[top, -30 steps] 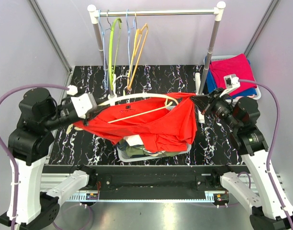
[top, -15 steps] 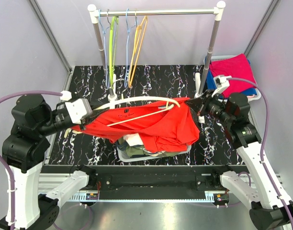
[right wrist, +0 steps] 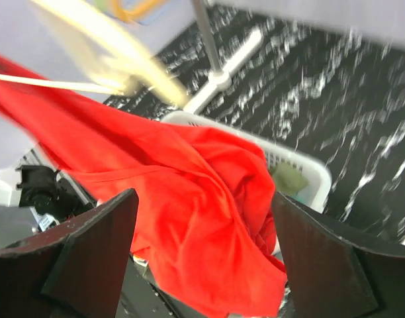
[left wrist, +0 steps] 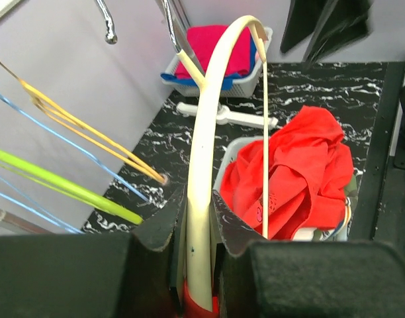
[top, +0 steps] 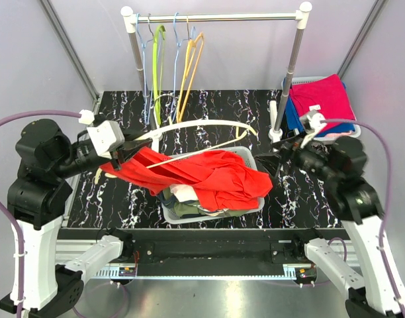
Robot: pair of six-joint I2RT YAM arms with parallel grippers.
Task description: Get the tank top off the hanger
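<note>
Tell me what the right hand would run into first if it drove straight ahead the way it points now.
The right hand would most likely meet the red tank top, bunched straight ahead of its open fingers. The white basket sits beneath it. Depth is unclear.

I count one clothes rack (top: pixel 216 16). On its rail hang one green hanger (left wrist: pixel 63 185), two blue hangers (left wrist: pixel 110 173) and orange hangers (left wrist: pixel 139 163) that overlap too closely for me to tell one from two. In front of the rack there is one cream hanger (left wrist: pixel 206 132) and one red tank top (top: pixel 216 177). Two baskets: a laundry basket (top: pixel 247 153) in front of the rack, a second basket (left wrist: pixel 222 86) just right of it. I have two grippers, my left gripper (left wrist: pixel 197 205) and right gripper (right wrist: pixel 204 195).
</note>
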